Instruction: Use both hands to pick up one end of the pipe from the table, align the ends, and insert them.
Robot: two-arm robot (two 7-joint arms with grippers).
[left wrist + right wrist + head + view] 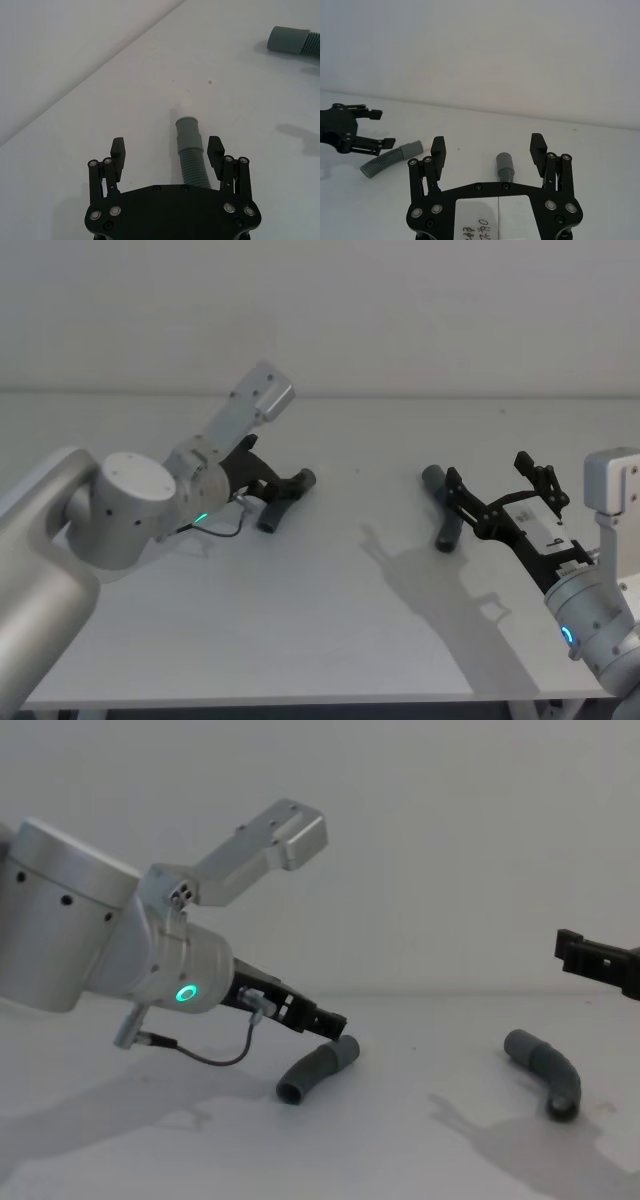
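On the left side of the table (pixel 330 620), my left gripper (pixel 167 146) hangs low with its fingers spread wide around the left pipe piece (pixel 189 150), holding nothing yet. The piece lies flat and off-centre in the gap, close to one finger (pixel 215 150). I judge the step in hand to be the grasp. To do it well I should centre the gap over the ribbed part just behind the narrow cuff (pixel 187 127) and close there, so the cuff stays free to enter the socket. To the right, well apart, the right pipe piece (pixel 445 510) also lies on the table, its socket cuff (pixel 287 40) towards the middle. My right gripper (pixel 488 144) hovers over it, equally wide and empty. It should come down behind that cuff and grip firmly, since the ribs may flex and tip the end off line. As for what is hard to read, the whitish tip (pixel 426 145) almost melts into the white surface in the left wrist view, and the ribbed run vanishes under my palm. In the right wrist view the gripper body hides most of the right piece, so I cannot tell how high those fingers stand above it.
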